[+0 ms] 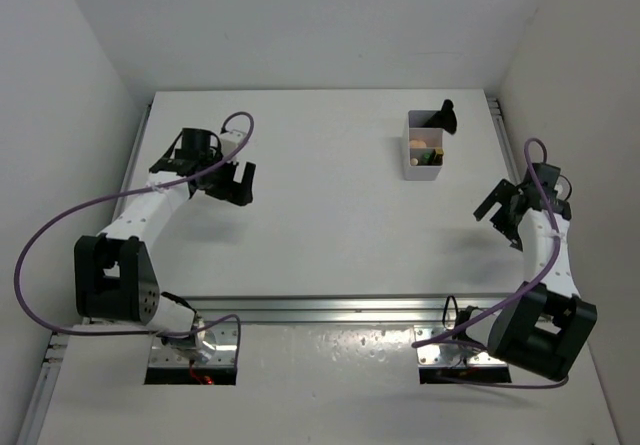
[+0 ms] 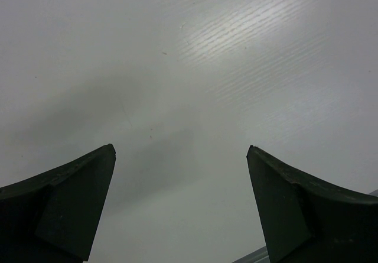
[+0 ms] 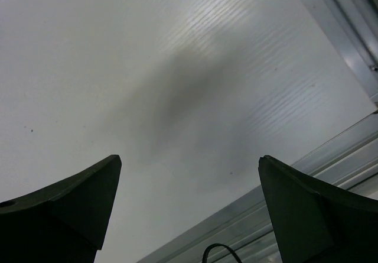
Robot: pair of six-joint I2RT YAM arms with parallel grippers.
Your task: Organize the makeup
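The makeup sits inside a translucent white box (image 1: 425,157) at the back right of the table: a black fluffy brush head (image 1: 447,117) sticks out of the far compartment, and a peach sponge (image 1: 421,145) and a green tube (image 1: 432,154) show in the near one. My left gripper (image 1: 236,182) hangs open over bare table at the left. Its fingers (image 2: 71,204) frame nothing but white surface. My right gripper (image 1: 500,215) stands open at the right, near the table's edge, well short of the box. Between its fingers (image 3: 307,210) there is only table.
White walls close in the table on the left, back and right. An aluminium rail (image 1: 330,307) runs along the near edge between the arm bases, and it shows in the right wrist view as a rail (image 3: 277,216) with a black cable (image 3: 221,252) below it.
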